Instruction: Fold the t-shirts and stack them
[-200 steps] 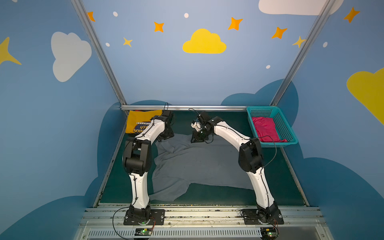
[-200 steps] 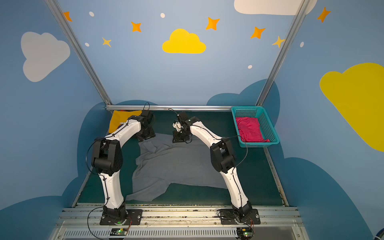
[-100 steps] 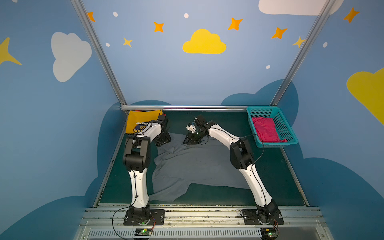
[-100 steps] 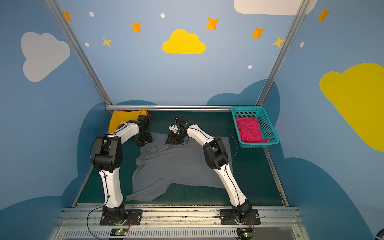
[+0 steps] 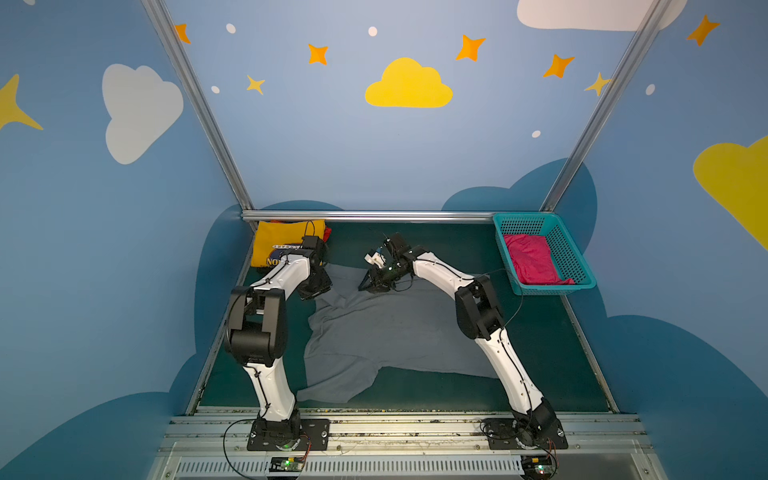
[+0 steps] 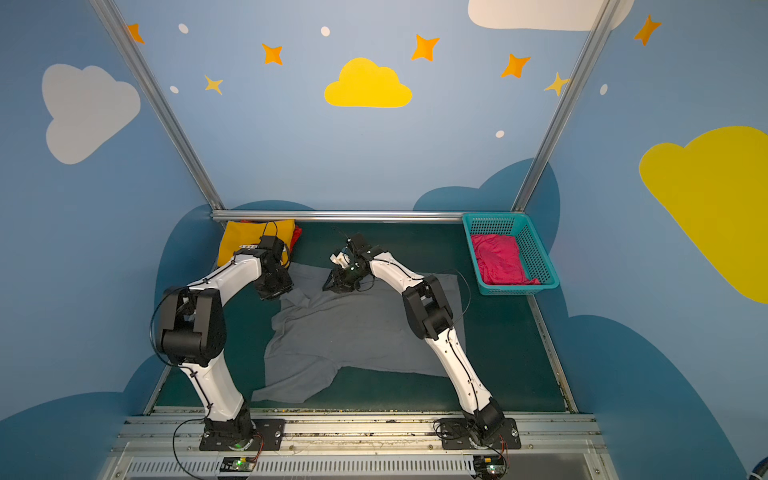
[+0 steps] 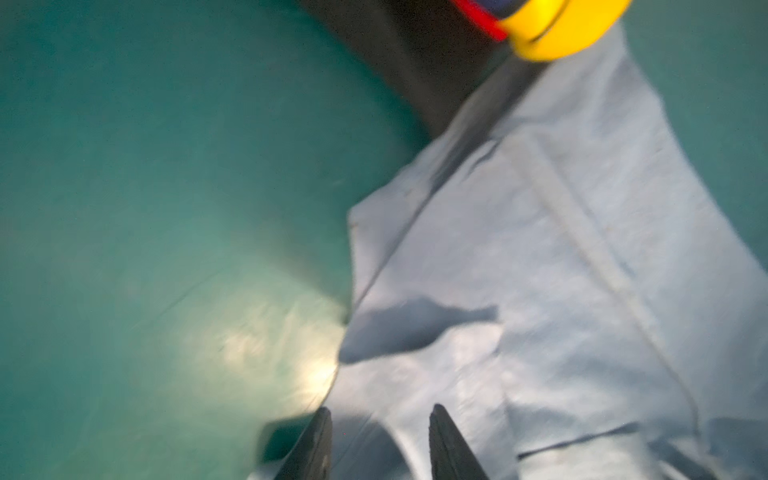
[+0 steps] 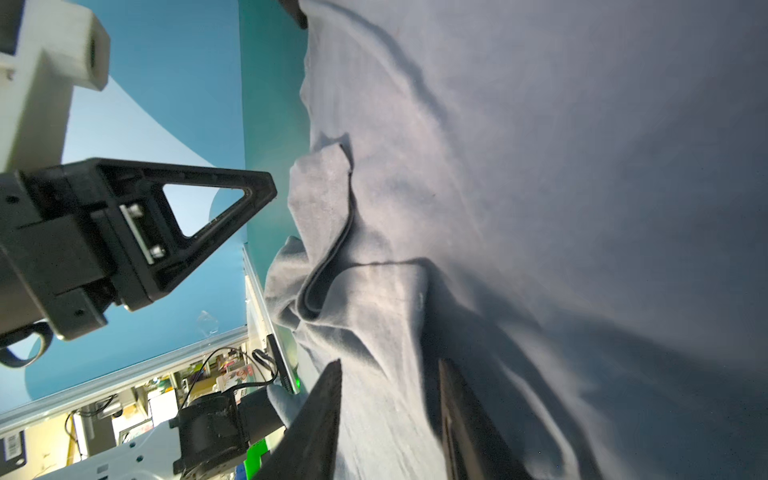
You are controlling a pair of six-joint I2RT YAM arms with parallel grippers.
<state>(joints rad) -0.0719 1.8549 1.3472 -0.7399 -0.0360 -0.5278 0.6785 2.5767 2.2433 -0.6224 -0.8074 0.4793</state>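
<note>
One grey t-shirt [image 5: 386, 328], one yellow t-shirt [image 5: 274, 245], one pink t-shirt [image 5: 530, 259], one teal basket [image 5: 521, 226]

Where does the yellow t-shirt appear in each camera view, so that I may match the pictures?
Both top views: yellow t-shirt at the far left corner of the green table.
Left wrist: a blurred yellow fold beyond the grey t-shirt.
Right wrist: not in it.
Shared landmark: the grey t-shirt, in all four views.
</note>
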